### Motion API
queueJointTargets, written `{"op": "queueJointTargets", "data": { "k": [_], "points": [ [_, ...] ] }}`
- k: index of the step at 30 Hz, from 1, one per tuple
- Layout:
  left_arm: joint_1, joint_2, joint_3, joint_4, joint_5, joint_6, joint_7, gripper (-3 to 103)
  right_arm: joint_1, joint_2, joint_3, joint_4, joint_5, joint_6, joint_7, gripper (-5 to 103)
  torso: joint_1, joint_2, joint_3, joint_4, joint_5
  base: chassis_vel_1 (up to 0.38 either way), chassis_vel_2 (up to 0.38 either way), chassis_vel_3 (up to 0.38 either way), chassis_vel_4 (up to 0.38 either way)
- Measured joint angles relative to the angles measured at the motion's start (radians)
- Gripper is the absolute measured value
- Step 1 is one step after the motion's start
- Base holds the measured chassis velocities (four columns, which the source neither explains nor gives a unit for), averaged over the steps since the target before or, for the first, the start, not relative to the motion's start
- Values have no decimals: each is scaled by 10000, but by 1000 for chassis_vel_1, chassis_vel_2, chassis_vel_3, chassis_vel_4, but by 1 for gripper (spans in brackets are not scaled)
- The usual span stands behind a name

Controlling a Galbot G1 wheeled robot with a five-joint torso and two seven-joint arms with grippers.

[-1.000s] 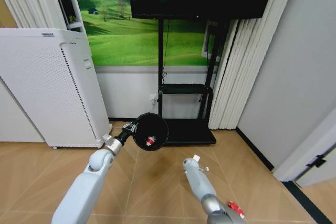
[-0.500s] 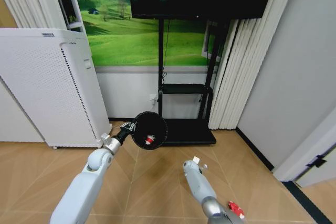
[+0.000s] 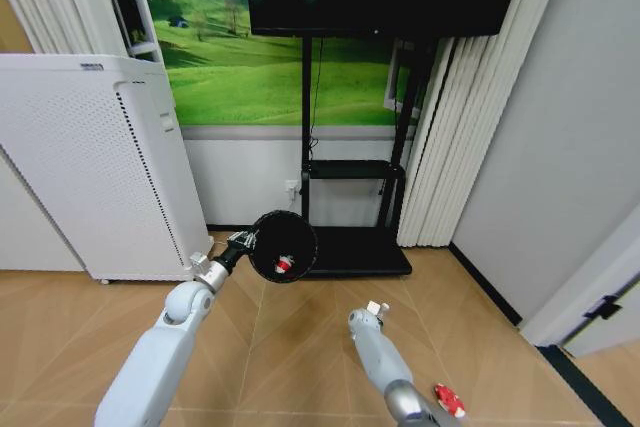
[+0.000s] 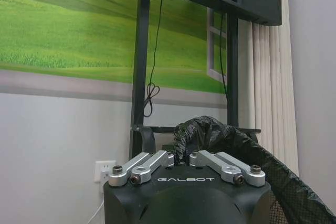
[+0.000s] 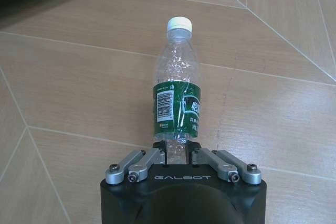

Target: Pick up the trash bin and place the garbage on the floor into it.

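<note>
Bin (image 3: 283, 247) hangs clamped in left tool (image 4: 181, 157), one wrapper (image 3: 284, 265) inside; right tool (image 5: 178, 153) grips bottle (image 5: 177, 103); red packet (image 3: 449, 402) remains on floor.

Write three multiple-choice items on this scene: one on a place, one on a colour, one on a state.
1. Where is the red packet?
A. on the floor by the right arm
B. on the TV stand
C. on the white appliance

2. What colour is the bottle label?
A. blue
B. green
C. yellow

3. What is the right end effector doing?
A. hanging open
B. gripping the bin
C. gripping the bottle

Answers: 1 A, it lies on the wood floor. 2 B, a green band wraps the clear bottle. 3 C, its fingers close on the bottle's base; the left end effector holds the trash bin.
</note>
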Motion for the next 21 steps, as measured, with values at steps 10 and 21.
{"op": "queueJointTargets", "data": {
  "k": [10,21],
  "points": [
    [34,-11,-34,-7,6,0,48,7,-361,-5,-519,614,-245,292,-31,17,1,0,1,0,2,0,0,0,0],
    [144,-52,-107,-19,70,-16,109,7,-876,-749,-808,1708,-227,363,-13,17,1,0,1,1,2,0,0,0,0]
  ]
}}
